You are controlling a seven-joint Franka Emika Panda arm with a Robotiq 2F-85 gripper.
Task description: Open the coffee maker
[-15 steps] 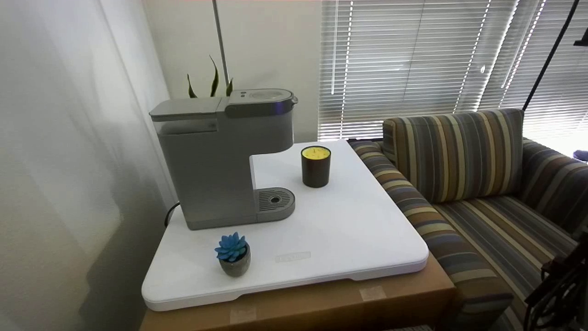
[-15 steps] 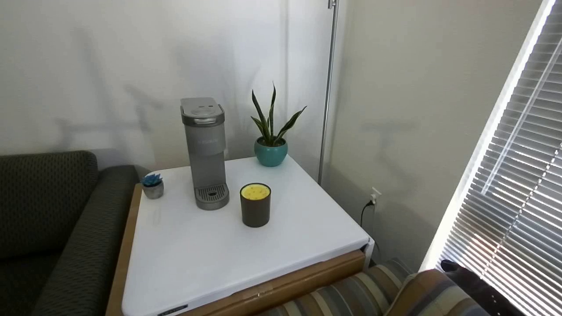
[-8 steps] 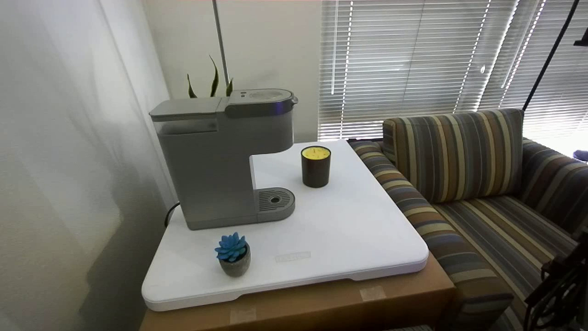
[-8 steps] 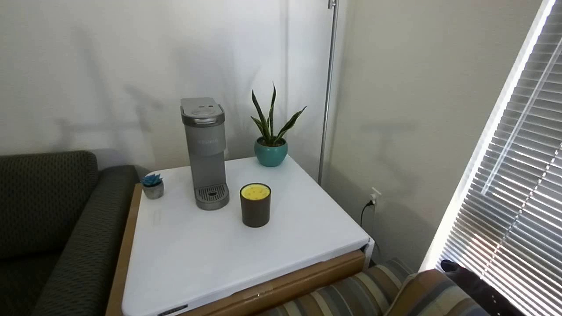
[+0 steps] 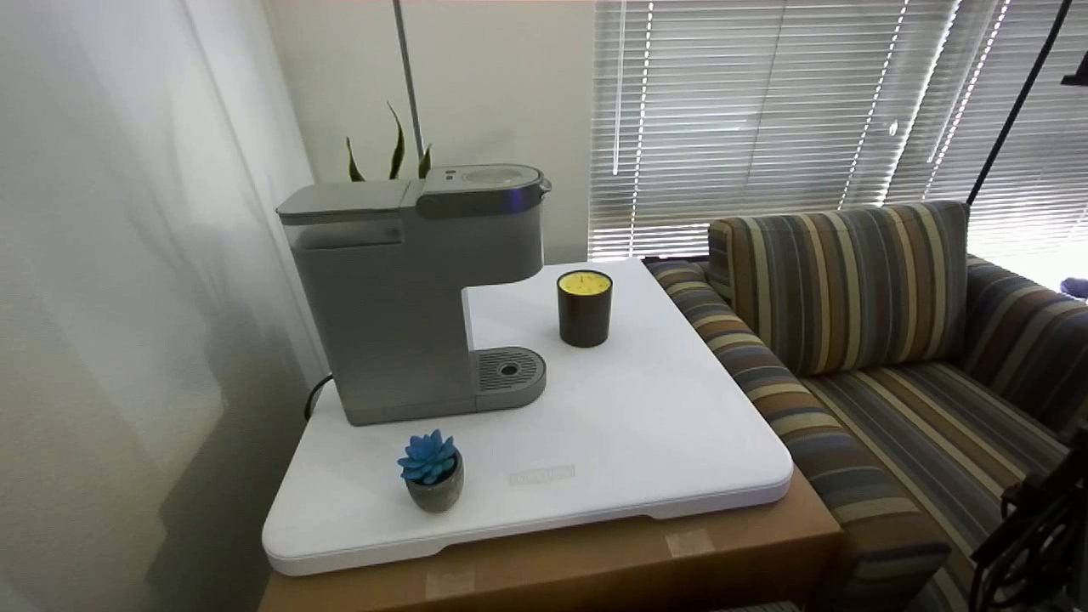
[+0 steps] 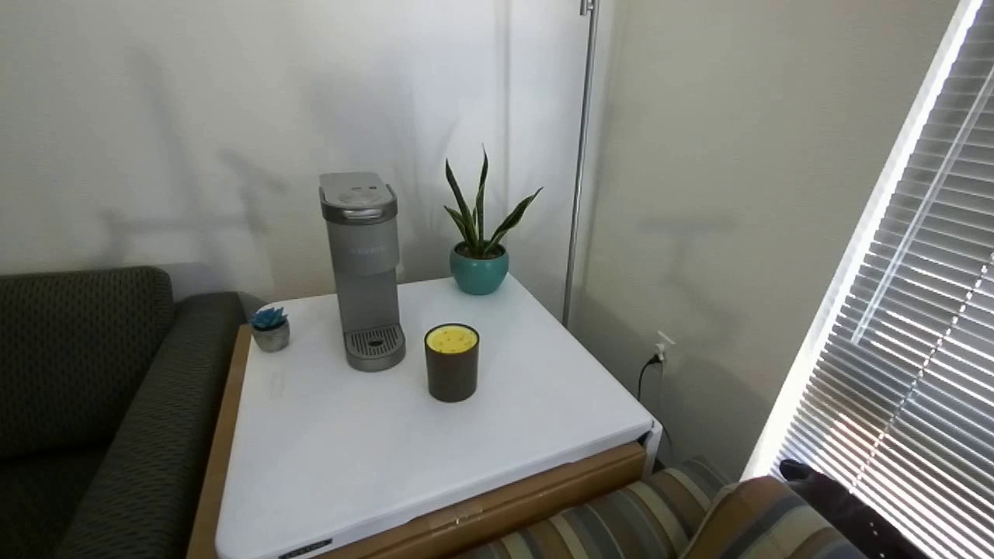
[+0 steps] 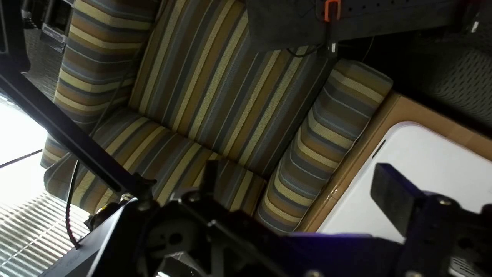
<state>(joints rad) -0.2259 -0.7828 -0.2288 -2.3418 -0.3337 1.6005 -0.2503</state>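
Coffee maker (image 5: 408, 314) — far from pincer (image 7: 303, 186).

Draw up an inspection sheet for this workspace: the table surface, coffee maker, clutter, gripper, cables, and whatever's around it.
Surface: white tabletop, brown cardboard showing below its edge.
Job's things: grey coffee maker, upright on the tabletop; lid down, not yet opened.
Clutter: dark candle jar near the drip tray, not touching it; potted blue succulent beside the coffee maker; teal-potted plant on a corner of the tabletop.
Gripper: open in the wrist view; nothing seen in its grasp.
Cables: black cord behind the coffee maker; plug in a wall outlet; whether the two connect is hidden.
Surroundings: striped armchair along the tabletop, dark sofa along another side, window blinds behind the armchair.
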